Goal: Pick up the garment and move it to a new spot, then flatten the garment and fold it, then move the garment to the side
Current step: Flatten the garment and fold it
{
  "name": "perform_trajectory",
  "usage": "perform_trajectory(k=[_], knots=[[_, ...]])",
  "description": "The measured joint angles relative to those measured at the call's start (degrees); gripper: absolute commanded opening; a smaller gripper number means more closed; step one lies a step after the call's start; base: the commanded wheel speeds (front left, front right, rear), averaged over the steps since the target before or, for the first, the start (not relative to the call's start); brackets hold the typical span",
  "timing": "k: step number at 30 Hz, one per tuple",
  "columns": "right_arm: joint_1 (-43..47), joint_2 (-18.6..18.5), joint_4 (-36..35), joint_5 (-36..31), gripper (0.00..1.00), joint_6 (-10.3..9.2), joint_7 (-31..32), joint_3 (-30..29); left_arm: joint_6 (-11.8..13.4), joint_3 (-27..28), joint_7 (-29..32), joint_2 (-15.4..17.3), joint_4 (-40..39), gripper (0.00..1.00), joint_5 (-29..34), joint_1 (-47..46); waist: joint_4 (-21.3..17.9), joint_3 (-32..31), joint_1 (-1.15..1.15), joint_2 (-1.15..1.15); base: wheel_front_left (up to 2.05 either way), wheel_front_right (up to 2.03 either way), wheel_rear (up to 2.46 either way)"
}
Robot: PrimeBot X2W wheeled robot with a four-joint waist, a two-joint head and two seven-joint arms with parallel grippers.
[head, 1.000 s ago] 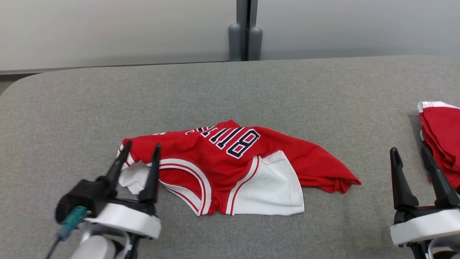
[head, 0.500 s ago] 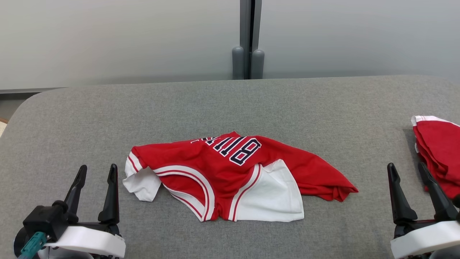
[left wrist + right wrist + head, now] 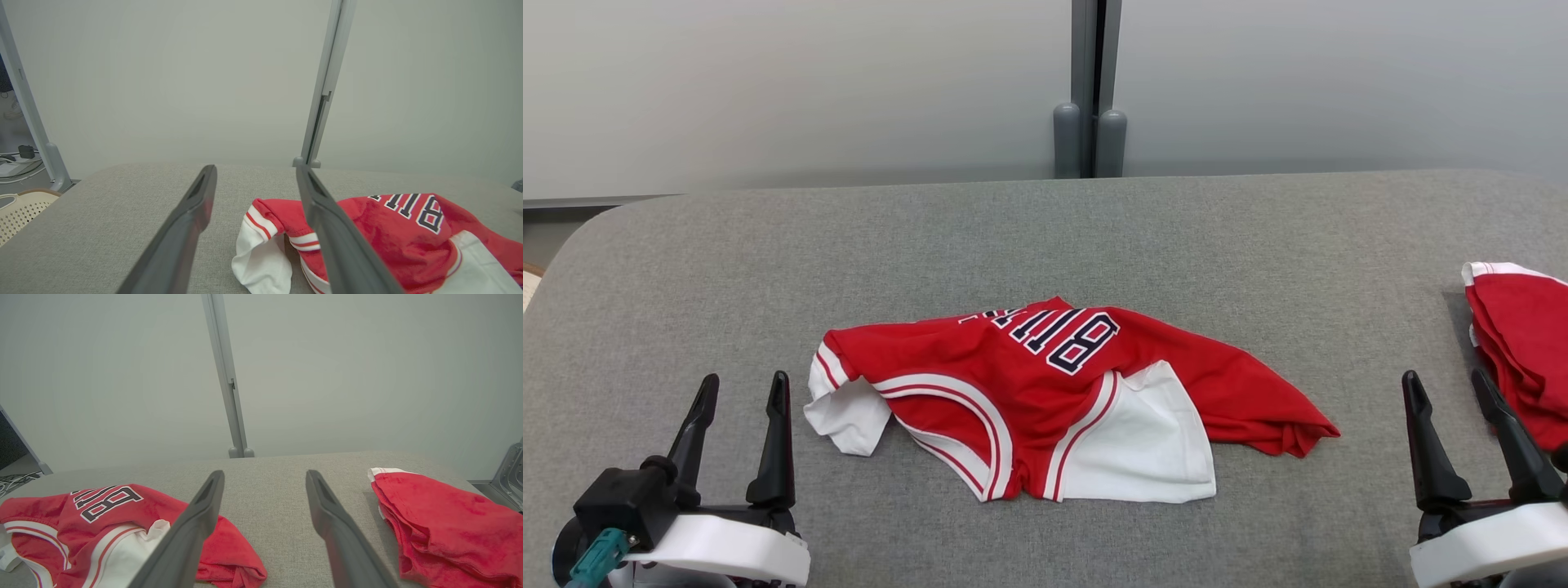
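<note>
We note red jersey [image 3: 1045, 392] crumpled mid grey surface [image 3: 1045, 237], long axis left-right. Left gripper [image 3: 746, 379] nearer: jaws spread, empty, near jersey's left end. Right gripper [image 3: 1445, 376] spread, empty, near right edge, farther off.

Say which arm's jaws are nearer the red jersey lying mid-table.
Left. The left gripper, jaws open, sits just off the white sleeve end of the red jersey; the right gripper, jaws open, stands farther off its opposite red tip, close beside another red garment.
</note>
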Motion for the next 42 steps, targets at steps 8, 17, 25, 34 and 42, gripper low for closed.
perform_trajectory(k=[8, 17, 25, 34, 42], knots=[[-0.07, 0.11, 0.02, -0.05, 1.00, 0.00, 0.08, -0.01, 0.02, -0.34, 0.07, 0.07, -0.02, 1.00, 0.01, -0.04, -0.08, 0.51, 0.00, 0.00, 0.00, 0.00, 0.00], [-1.25, 0.14, -0.41, -0.08, 1.00, 0.01, 0.00, 0.15, -4.32, -8.82, 3.96, -2.03, 0.29, 1.00, 2.32, -5.28, 0.02, 3.20, 0.00, 0.00, 0.00, 0.00, 0.00], [-2.85, 0.20, 0.00, -0.07, 1.00, 0.01, -0.16, 1.48, -10.57, -18.08, 8.23, -7.30, 9.58, 1.00, 2.94, -10.09, -1.54, 6.22, 0.00, 0.00, 0.00, 0.00, 0.00], [-4.25, 0.56, 1.27, 0.14, 1.00, 0.00, -1.49, 1.30, -11.99, -21.53, 10.32, -10.34, 23.58, 1.00, 3.61, -13.40, -4.20, 9.05, 0.00, 0.00, 0.00, 0.00, 0.00], [-4.71, 1.12, 1.92, 0.20, 1.00, 0.00, -2.15, 0.74, -13.25, -20.91, 7.38, -10.80, 26.35, 0.00, 3.21, -15.77, -4.27, 9.79, 0.00, 0.00, 0.00, 0.00, 0.00]])
